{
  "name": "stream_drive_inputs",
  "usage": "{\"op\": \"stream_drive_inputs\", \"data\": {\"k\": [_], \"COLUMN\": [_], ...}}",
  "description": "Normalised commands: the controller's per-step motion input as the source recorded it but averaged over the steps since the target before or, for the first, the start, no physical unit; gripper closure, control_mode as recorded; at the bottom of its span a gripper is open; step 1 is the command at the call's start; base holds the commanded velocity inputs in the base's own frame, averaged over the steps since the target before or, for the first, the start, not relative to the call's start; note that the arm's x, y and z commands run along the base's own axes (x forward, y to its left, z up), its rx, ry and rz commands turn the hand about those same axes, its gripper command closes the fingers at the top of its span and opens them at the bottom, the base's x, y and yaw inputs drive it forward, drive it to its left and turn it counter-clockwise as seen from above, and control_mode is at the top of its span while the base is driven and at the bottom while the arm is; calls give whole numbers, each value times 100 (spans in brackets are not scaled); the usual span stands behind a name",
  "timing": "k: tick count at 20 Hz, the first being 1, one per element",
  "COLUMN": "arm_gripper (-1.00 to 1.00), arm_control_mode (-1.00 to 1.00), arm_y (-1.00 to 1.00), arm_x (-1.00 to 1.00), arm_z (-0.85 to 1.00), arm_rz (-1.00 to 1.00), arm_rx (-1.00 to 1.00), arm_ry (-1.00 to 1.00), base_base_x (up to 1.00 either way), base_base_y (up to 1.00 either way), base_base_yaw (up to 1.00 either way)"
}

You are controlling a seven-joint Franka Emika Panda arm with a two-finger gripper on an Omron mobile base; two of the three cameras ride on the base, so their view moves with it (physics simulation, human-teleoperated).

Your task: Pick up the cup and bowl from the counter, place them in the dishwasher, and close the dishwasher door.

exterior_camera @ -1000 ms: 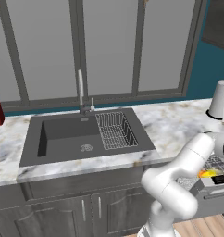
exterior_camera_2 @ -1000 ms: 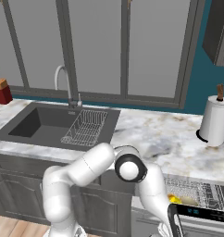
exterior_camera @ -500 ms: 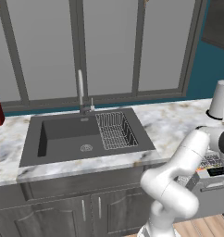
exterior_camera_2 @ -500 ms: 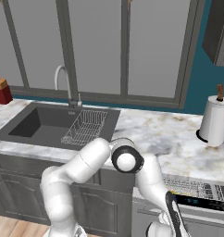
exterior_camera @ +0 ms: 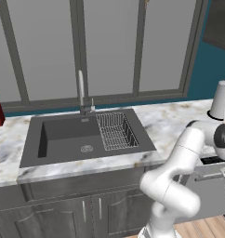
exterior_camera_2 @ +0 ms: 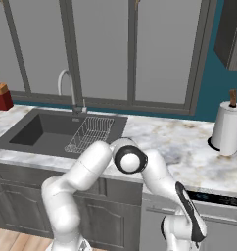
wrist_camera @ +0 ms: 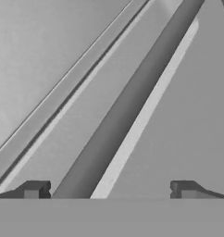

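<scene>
A: Left to right? Sink (exterior_camera: 82, 139), then the counter (exterior_camera: 175, 122) running sideways across the view, paper towel roll (exterior_camera: 222, 101) at its far right.

B: Below it, the dishwasher door (exterior_camera_2: 223, 230) faces outward; gripper (wrist_camera: 109, 190) fingertips spread wide apart, holding nothing

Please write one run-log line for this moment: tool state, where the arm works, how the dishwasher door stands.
tool: open, empty | arm: low, right of sink | before tool: grey bar on grey panel | dishwasher door: nearly shut | counter: paper towel roll
</scene>
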Motion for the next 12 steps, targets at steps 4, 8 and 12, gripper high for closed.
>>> {"op": "stream_drive_inputs", "data": {"k": [4,8,12], "arm_gripper": [-100,-100,-100], "arm_control_mode": [-100,-100,-100], "arm_y": [-40,-37,-37], "arm_x": [100,100,100], "arm_z": [-22,-22,-26], "arm_rz": [0,0,0], "arm_rx": [25,21,18], "arm_ry": [8,6,7], "base_base_x": [0,0,0], "base_base_y": [0,0,0], "base_base_yaw": [0,0,0]}}
